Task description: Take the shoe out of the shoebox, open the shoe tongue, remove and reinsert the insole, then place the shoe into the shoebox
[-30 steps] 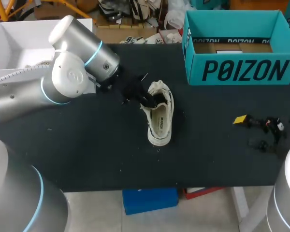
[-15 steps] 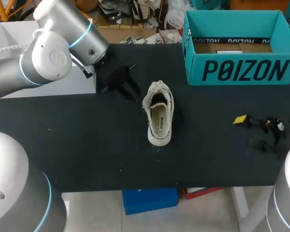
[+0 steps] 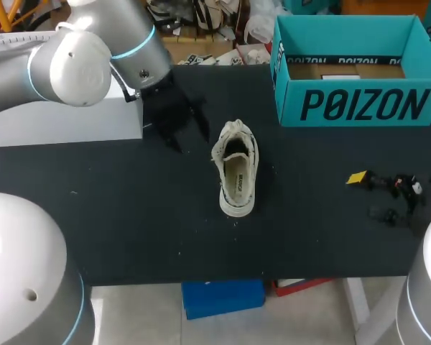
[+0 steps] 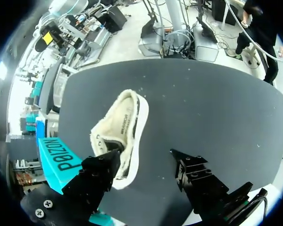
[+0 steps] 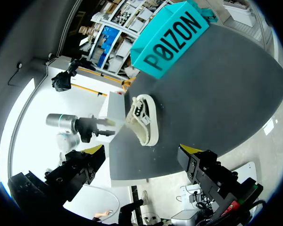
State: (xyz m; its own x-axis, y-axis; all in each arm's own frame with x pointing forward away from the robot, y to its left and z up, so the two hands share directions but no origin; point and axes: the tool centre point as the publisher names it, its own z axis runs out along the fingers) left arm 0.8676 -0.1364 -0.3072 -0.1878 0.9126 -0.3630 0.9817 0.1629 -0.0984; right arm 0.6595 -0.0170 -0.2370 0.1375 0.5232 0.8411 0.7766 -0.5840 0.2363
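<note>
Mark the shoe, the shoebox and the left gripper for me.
shoe [image 3: 237, 180], head view, inside its opening.
shoebox [image 3: 359, 106], head view, on its front wall.
left gripper [image 4: 144, 153], left wrist view, midway between its open fingers.

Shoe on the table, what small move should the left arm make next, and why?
Probably shift the left gripper sideways over the shoe opening: it hangs open and empty beside the shoe, and the insole seems to lie inside.

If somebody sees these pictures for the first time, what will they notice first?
A pale shoe lies alone mid-table, opening up. Farther back on the right stands a bright teal shoebox, open. The left gripper hangs open close beside the shoe.
</note>
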